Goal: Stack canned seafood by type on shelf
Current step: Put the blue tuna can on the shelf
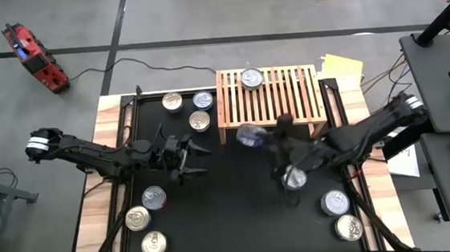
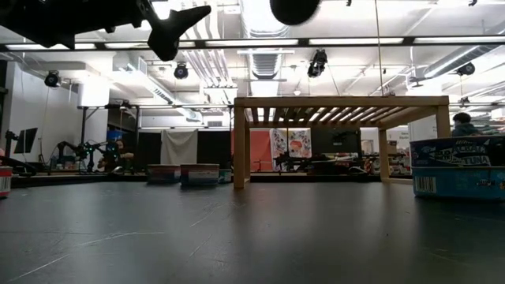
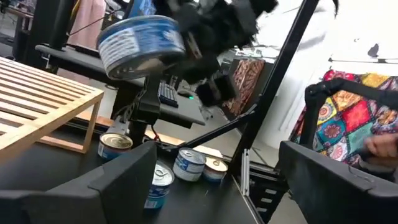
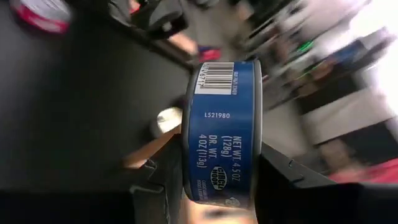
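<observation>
High view shows the counter (image 1: 93, 193) with a black mat (image 1: 240, 213) filling most of it; the middle of the mat is free, with open room between the two arms. At the upper centre stands the shelf (image 1: 269, 98), its front edge just above the raised blue can (image 1: 250, 134). One can (image 1: 252, 78) lies on the slats at the top edge.

The right claw (image 4: 217, 180) is clamped on that blue can, in the air near the shelf's front. On its label I can read "NET WT. 4.5 OZ (128g)", "DR. WT. 4 OZ (113g)" and "L521980", beside a barcode.

The left claw (image 1: 191, 157) hangs in the left centre, fingers apart and holding nothing.

Other cans sit in groups: three at upper left (image 1: 191, 108), three at lower left (image 1: 148, 220), two at lower right (image 1: 340, 213). One more (image 1: 294, 178) is partly hidden under the right arm.

Low view cuts a blue can (image 2: 458, 167) at the right edge; its writing is hard to read.
</observation>
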Robot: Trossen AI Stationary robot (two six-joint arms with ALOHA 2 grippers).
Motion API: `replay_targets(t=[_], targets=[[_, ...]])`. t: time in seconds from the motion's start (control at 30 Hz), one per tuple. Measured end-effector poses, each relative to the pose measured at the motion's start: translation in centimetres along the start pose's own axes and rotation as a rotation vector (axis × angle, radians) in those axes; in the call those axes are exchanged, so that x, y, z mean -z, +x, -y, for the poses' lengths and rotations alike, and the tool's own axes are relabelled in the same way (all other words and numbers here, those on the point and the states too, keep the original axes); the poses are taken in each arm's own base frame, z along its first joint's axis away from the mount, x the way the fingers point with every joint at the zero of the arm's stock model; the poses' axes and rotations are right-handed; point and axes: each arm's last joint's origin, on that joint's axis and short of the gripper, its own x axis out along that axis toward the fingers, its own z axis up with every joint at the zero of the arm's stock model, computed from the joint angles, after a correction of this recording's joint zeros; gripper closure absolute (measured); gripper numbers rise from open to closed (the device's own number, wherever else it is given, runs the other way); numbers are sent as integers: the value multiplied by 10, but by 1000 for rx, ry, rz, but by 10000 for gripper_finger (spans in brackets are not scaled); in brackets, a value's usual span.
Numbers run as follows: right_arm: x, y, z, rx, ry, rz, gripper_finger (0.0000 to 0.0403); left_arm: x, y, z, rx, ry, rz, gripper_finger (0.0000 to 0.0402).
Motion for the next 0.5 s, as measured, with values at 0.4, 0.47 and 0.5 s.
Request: replay_targets(t=[0.4, 0.47, 0.5], targets=[[44, -1, 55, 72, 336, -239, 274, 7, -1, -8, -119, 1, -62, 79], [47, 7, 56, 75, 331, -272, 274, 8, -1, -9, -129, 1, -69, 79], [49, 10, 57, 83, 325, -290, 274, 8, -1, -9, -131, 1, -68, 79]])
